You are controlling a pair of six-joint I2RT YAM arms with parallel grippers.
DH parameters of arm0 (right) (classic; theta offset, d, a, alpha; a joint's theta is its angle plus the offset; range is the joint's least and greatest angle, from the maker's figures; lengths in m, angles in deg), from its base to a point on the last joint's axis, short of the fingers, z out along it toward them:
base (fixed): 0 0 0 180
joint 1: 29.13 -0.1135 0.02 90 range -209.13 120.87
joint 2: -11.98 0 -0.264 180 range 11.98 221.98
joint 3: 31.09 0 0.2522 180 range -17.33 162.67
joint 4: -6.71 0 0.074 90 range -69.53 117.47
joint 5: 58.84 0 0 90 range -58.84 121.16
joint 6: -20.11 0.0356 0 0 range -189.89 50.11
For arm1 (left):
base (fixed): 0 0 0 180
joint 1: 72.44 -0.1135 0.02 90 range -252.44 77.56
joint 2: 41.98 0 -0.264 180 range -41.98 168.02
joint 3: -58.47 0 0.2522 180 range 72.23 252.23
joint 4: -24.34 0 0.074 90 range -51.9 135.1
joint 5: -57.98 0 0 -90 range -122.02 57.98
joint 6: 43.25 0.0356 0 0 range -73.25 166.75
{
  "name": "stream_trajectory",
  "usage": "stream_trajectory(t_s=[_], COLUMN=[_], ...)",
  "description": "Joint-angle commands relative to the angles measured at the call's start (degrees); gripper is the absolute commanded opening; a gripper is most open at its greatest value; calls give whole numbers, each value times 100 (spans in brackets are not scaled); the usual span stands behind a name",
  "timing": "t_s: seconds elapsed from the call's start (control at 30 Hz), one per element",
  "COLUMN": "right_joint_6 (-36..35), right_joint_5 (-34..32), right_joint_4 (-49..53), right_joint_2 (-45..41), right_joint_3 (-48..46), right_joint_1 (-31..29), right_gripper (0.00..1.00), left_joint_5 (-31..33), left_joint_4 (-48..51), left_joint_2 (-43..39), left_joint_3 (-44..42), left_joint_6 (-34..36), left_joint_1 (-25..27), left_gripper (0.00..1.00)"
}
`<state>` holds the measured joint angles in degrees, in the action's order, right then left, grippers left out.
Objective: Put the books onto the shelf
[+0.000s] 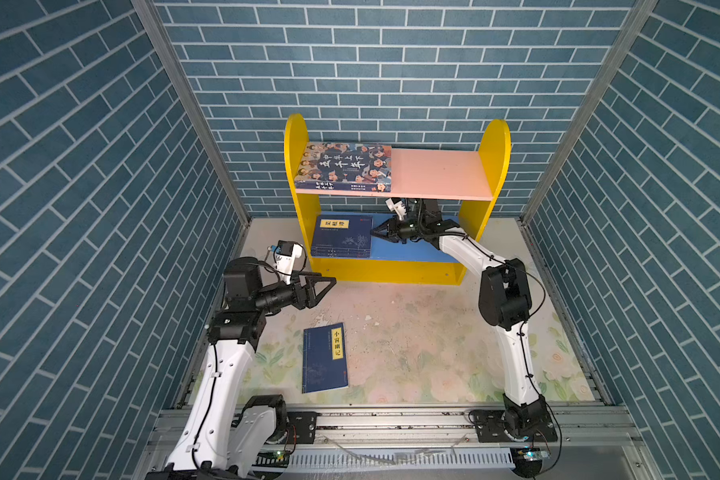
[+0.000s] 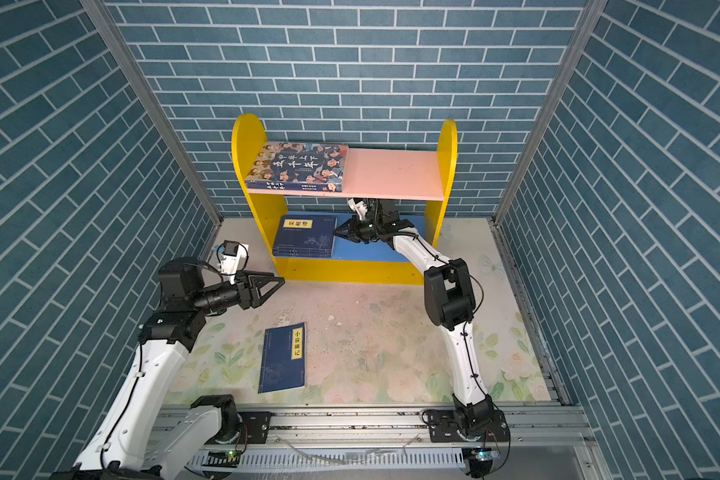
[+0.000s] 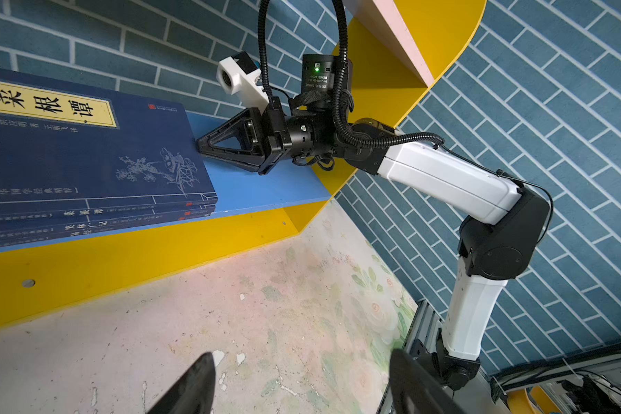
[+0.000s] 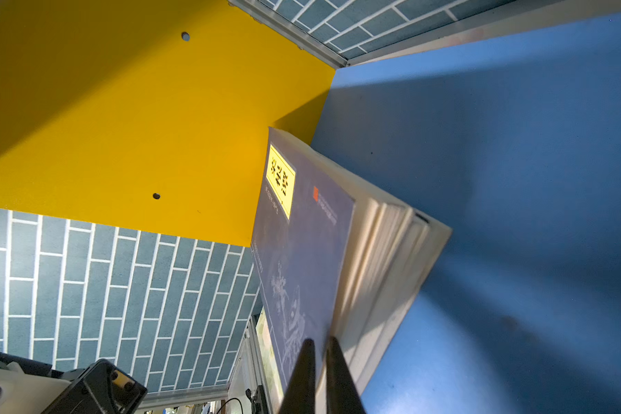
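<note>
**On the bench, one navy book left, at 6 o'clock from the open claw**

On the bench (image 1: 433, 340) the loose navy book (image 1: 324, 357) lies flat with its cover up, well apart from the shelf (image 1: 387, 270). In both top views its long axis runs from 12 to 6 o'clock, tilted only a little. The left claw (image 1: 331, 282) hovers above the bench with its jaws wide apart (in the left wrist view both dark fingers (image 3: 194, 387) are spread, with nothing between them). The book lies near it, at about 6 o'clock.

The right claw (image 1: 374, 233) is well apart from that book. It reaches into the lower tier over the blue board (image 1: 416, 251), with its tip at the 3 o'clock edge of the navy stack (image 1: 341, 237), which is three books high. Its jaws are drawn almost together; whether they nip a cover I cannot tell. The cartoon book (image 1: 344, 166) lies flat at the 9 o'clock end of the pink board (image 1: 437, 174).

I judge that the left arm is the nearer one for the loose navy book. The book is thin and flat, so the claw will probably need to catch one of its edges.
</note>
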<state>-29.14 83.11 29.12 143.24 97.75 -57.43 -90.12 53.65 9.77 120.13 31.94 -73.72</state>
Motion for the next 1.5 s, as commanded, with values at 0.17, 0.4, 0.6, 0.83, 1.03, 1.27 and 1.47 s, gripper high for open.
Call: stream_trajectory(t_s=[0.17, 0.4, 0.6, 0.83, 1.03, 1.27, 1.47], right_joint_6=[-226, 131, 109, -12, -144, -490, -208], right_joint_5=[-278, -755, -767, -705, -757, -1303, -1893], right_joint_4=[-138, -1139, -1103, -798, -301, 577, 507], right_joint_2=[-350, -1492, -2385, -3332, -4211, -5199, -5683], right_joint_3=[-80, -1412, -2441, -3697, -4710, -5661, -6455], right_joint_1=[-8, 179, 203, 193, 176, -347, -1255], right_gripper=[24, 32, 33, 33, 34, 36, 40], left_joint_5=[-54, 403, 1014, 1849, 2615, 2875, 2892], left_joint_4=[-98, 454, 1208, 2000, 2311, 2197, 2176], left_joint_2=[-33, -74, -102, -291, -220, 157, 673], left_joint_3=[88, 279, 386, 250, -148, -983, -1045], left_joint_6=[-62, 104, 255, 57, -484, -803, -694], left_joint_1=[-48, -48, -48, -48, -74, -109, -109], left_gripper=[78, 78, 78, 77, 78, 77, 77])
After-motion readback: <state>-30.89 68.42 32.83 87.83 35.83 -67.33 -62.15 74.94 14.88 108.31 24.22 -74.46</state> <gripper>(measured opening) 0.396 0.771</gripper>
